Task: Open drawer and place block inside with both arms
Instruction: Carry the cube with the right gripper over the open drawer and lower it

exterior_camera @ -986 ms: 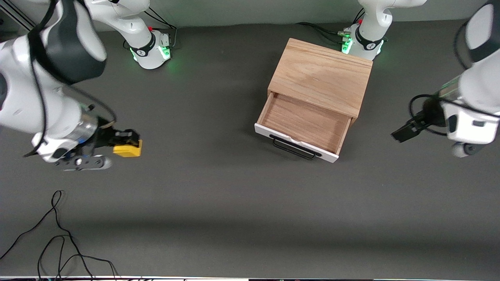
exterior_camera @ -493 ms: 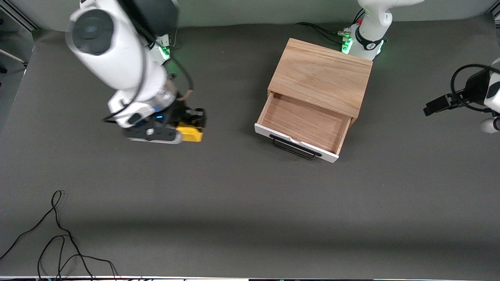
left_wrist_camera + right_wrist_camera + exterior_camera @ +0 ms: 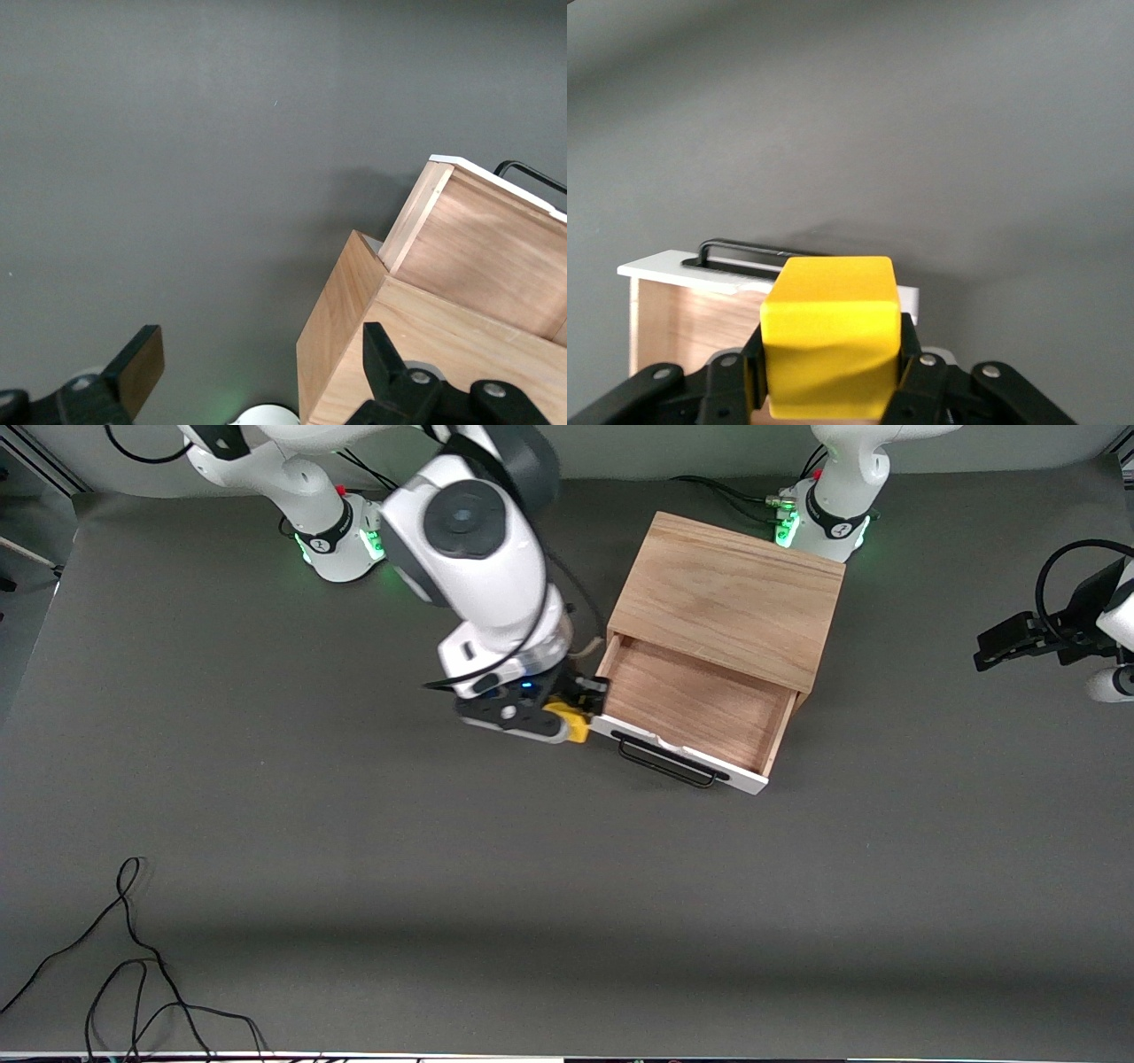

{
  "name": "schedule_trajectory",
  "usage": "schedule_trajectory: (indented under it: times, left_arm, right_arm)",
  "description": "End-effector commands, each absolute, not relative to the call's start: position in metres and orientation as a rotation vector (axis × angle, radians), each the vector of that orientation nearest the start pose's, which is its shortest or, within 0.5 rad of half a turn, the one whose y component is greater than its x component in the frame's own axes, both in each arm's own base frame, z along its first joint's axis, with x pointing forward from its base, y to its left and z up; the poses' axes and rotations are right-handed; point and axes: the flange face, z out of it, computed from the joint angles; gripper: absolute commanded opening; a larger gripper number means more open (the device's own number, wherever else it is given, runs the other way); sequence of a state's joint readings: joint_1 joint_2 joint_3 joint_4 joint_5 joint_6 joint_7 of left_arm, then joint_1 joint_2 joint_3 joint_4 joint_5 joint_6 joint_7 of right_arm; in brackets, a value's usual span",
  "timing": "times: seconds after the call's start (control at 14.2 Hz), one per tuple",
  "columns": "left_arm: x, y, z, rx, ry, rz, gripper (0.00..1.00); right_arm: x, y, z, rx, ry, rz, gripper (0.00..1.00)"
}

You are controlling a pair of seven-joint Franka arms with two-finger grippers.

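The light oak cabinet (image 3: 731, 593) stands near the left arm's base, and its drawer (image 3: 687, 704) is pulled open and empty, with its white front and black wire handle (image 3: 666, 763) toward the front camera. My right gripper (image 3: 578, 710) is shut on the yellow block (image 3: 571, 722) and holds it over the drawer's corner toward the right arm's end. In the right wrist view the block (image 3: 831, 335) sits between the fingers above the drawer's white front (image 3: 700, 270). My left gripper (image 3: 997, 646) is open and empty, held at the left arm's end of the table. The left wrist view shows the cabinet (image 3: 425, 345) from the side.
A loose black cable (image 3: 133, 957) lies on the dark grey mat near the front edge at the right arm's end. The two green-lit arm bases (image 3: 341, 536) stand along the back edge.
My right arm has carried the yellow block from the right arm's end of the table across to the drawer's corner. My left gripper has drawn back from the drawer toward the table's end.
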State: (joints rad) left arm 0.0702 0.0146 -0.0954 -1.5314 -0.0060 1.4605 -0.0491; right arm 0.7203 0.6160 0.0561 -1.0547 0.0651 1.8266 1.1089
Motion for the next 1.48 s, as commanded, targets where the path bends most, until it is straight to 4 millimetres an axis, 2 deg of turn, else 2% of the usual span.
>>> schedule_trajectory:
  times: [0.0, 0.35, 0.63, 0.92, 1.27, 1.41]
  left_arm:
    - [0.536, -0.012, 0.63, -3.127, 0.028, 0.065, 1.0]
    - [0.544, -0.018, 0.626, -3.142, 0.039, 0.048, 1.0]
    - [0.547, -0.034, 0.625, -3.136, 0.086, 0.031, 1.0]
    - [0.548, -0.026, 0.626, -3.136, 0.07, 0.029, 1.0]
    - [0.55, -0.028, 0.624, -3.134, 0.077, 0.031, 1.0]
    - [0.551, -0.031, 0.623, -3.134, 0.082, 0.026, 1.0]
  right_arm:
    - [0.524, 0.55, 0.484, -2.882, 0.551, -0.072, 0.12]
    - [0.496, 0.594, 0.432, -2.89, 0.575, -0.03, 0.12]
    - [0.464, 0.632, 0.386, -2.883, 0.616, -0.008, 0.12]
    - [0.461, 0.639, 0.347, -2.896, 0.675, 0.02, 0.12]
    - [0.456, 0.641, 0.342, -2.897, 0.708, 0.027, 0.33]
    - [0.453, 0.644, 0.341, -2.898, 0.711, 0.025, 0.49]
